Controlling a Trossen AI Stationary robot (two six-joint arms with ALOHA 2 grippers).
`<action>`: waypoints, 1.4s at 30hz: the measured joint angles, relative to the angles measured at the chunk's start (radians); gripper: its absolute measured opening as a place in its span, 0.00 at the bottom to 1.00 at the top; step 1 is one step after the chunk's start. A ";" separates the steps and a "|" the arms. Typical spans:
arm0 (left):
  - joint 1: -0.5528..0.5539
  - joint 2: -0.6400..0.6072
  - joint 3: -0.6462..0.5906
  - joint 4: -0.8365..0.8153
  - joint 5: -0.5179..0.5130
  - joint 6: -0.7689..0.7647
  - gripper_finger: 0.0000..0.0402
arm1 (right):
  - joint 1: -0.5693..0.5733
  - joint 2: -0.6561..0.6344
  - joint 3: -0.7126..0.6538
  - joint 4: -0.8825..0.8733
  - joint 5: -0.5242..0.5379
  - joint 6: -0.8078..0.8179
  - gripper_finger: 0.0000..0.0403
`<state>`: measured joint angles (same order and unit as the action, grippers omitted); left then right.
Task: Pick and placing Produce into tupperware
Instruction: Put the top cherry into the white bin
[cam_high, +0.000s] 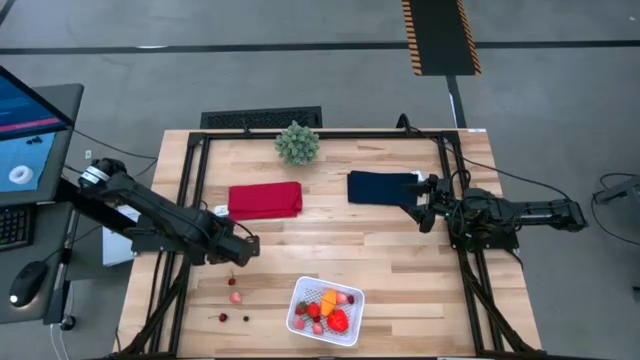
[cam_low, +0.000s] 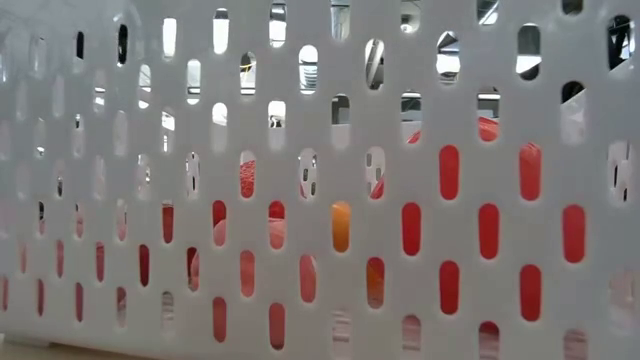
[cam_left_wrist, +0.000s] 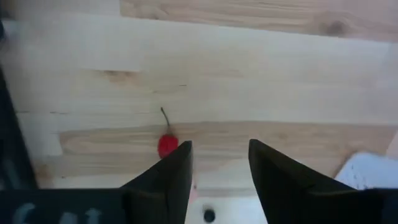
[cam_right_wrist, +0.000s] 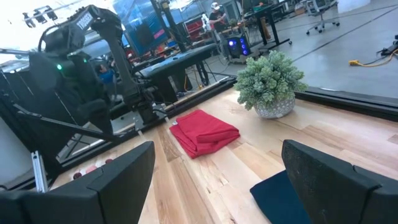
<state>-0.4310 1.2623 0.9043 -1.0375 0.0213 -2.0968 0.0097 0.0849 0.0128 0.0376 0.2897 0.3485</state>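
The white tupperware (cam_high: 325, 310) stands near the table's front edge and holds several pieces of produce, red, orange and pink (cam_high: 330, 308). Its slotted wall (cam_low: 320, 110) fills the low view, with red and orange showing through the slots. Left of it on the wood lie a red cherry (cam_high: 232, 280), a pink piece (cam_high: 236, 297) and two dark cherries (cam_high: 222, 317). My left gripper (cam_high: 243, 252) points down well above the red cherry (cam_left_wrist: 166, 144). The cherry shows beside one finger in its view, and the gripper (cam_left_wrist: 220, 146) is open with nothing between its fingers. My right gripper (cam_high: 430, 205) waits open at the right, by the navy cloth.
A folded red cloth (cam_high: 265, 200) and a navy cloth (cam_high: 380, 187) lie mid-table. A bushy green plant (cam_high: 297, 143) stands at the far edge. Black frame rails (cam_high: 190, 190) run along the table's sides. Bare wood lies between the cloths and the tupperware.
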 joint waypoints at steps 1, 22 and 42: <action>-0.003 0.000 -0.019 0.013 0.001 -0.019 0.39 | 0.000 0.000 0.000 0.000 0.000 0.000 0.93; -0.160 0.000 -0.266 0.278 -0.008 -0.305 0.76 | 0.000 0.000 0.000 0.000 0.000 0.000 0.93; -0.182 0.096 -0.333 0.446 0.017 -0.281 0.72 | 0.000 0.000 0.000 0.000 0.000 0.000 0.93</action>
<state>-0.6128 1.3579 0.5716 -0.5919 0.0387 -2.3775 0.0097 0.0849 0.0127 0.0380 0.2894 0.3489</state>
